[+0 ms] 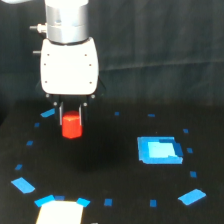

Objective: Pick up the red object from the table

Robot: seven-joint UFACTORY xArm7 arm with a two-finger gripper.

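Observation:
The red object (72,126) is a small bright red-orange stubby block. It sits between the dark fingers (62,113) of my gripper (71,120), below the white gripper body (69,67). The gripper is shut on it and appears to hold it a little above the black table (110,150); a faint dark shadow lies on the table below and to the exterior view's right. The block's top is visible between the fingers.
A flat blue square patch (159,150) lies on the table at the exterior view's right. Small blue tape marks (23,185) ring the table. A pale rectangular object (60,212) sits at the bottom edge.

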